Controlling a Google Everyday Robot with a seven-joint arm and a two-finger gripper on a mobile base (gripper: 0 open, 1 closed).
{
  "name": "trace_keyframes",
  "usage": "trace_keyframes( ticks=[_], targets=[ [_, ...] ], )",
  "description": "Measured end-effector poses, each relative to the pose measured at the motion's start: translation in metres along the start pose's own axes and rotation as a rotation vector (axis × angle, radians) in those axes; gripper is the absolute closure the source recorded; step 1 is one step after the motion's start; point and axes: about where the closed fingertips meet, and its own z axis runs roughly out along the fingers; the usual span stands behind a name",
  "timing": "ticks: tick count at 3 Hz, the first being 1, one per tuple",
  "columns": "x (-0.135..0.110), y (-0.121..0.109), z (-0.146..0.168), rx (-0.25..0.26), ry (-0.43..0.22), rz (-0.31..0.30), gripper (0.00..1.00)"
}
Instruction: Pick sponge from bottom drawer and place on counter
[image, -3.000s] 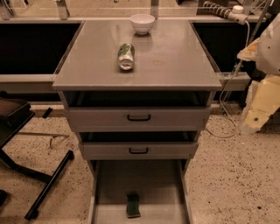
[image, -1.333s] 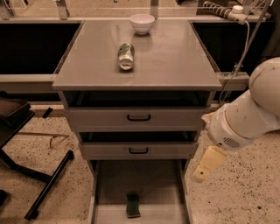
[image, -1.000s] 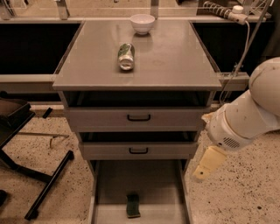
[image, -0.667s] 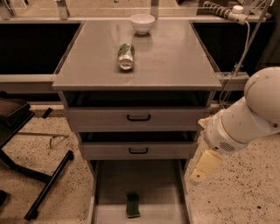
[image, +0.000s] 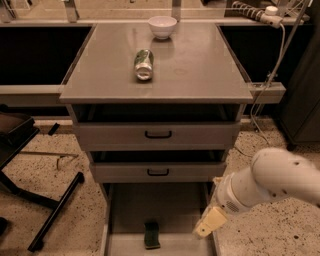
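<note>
1. Task status. The bottom drawer (image: 150, 205) is pulled out, so access is complete. The sponge (image: 152, 235) has not been picked. It lies flat on the drawer floor, near the front edge and roughly midway between the side walls. My hand (image: 211, 222) hangs low over the right side wall of the drawer, to the right of the sponge and apart from it. It holds no sponge. My hand is open.

2. Steps left, as I judge them:
   a. Move the hand left until it is over the sponge.
   b. Lower and grip.
   c. Lift clear of the two upper drawers (image: 158, 134).
   d. Carry the sponge up to the desk (image: 200, 65) and release it.

3. Placement area. The desk carries a can (image: 143, 64) lying on its side and a bowl (image: 162, 26) at the back. Bare surface shows to the right of the can.

4. Sponge orientation. The long axis runs front to back, roughly parallel to the drawer side walls. One short end faces the cabinet and the other faces the drawer front. A grip across the narrow width would therefore close left to right.
</note>
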Motion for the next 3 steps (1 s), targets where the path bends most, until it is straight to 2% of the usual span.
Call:
trace_keyframes(
  ticks=[1, 2, 3],
  targets=[
    [0.013, -0.003, 0.057, 0.009, -0.057, 0.079, 0.0],
    [0.004, -0.02, 0.059, 0.07, -0.101, 0.085, 0.0],
    [0.004, -0.019, 0.061, 0.07, -0.102, 0.085, 0.0]
  ],
)
